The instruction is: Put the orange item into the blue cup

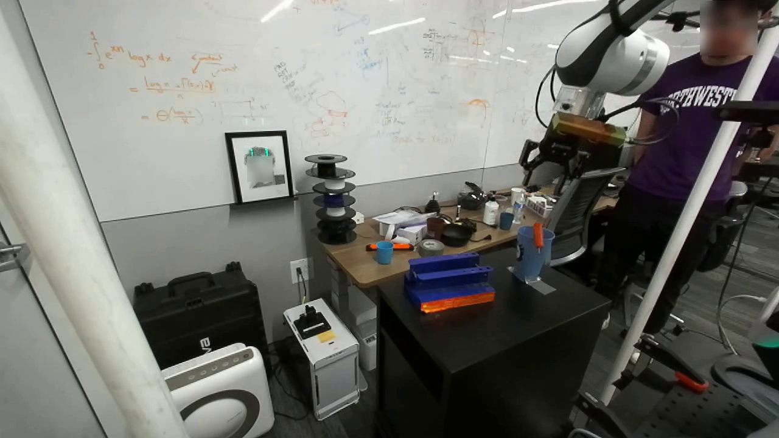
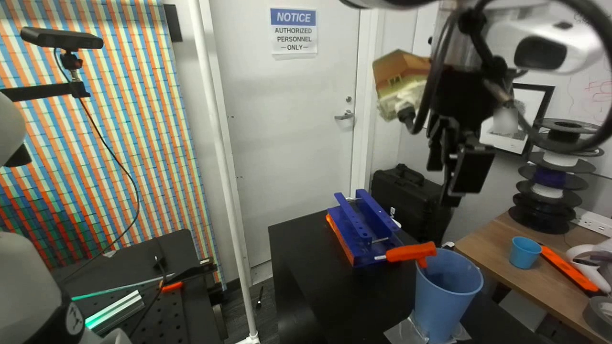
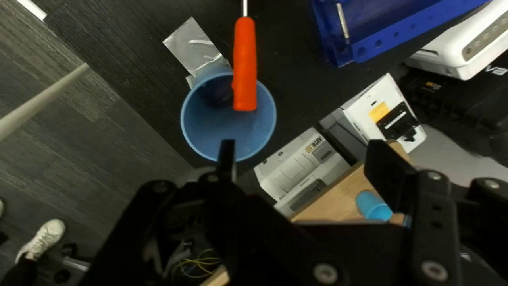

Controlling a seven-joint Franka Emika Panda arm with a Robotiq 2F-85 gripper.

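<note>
Blue cup (image 2: 444, 306): upright on the black surface (image 1: 517, 316), right of centre in both exterior views; silver tape (image 3: 192, 45) at its foot.
Orange item (image 3: 244, 59): at the blue cup's mouth, not down inside; wrist view, upper middle of frame, handle end over the opening, rest of handle and metal shaft outside, shaft running to the top edge. In an exterior view a short prong shows just inside the rim. Touching rim or not: cannot tell.
Inside blue cup: dark patch, upper left of the opening in wrist view; shadow or object, cannot tell.
Tool (image 3: 301, 153): fingers wide apart, open gap; right part of frame and higher than the blue cup in both exterior views.
Small blue cup (image 1: 384, 252): upright on wooden surface (image 1: 359, 266), centre of frame; contents can't be made out.
Black bowl (image 1: 456, 234): wooden surface, right of the small blue cup; contents unclear.
Dark teal cup (image 1: 506, 220): wooden surface, right of centre, near white bottle (image 1: 491, 211).
Blue-and-orange stack (image 1: 450, 281): black surface, left of blue cup in both exterior views.
</note>
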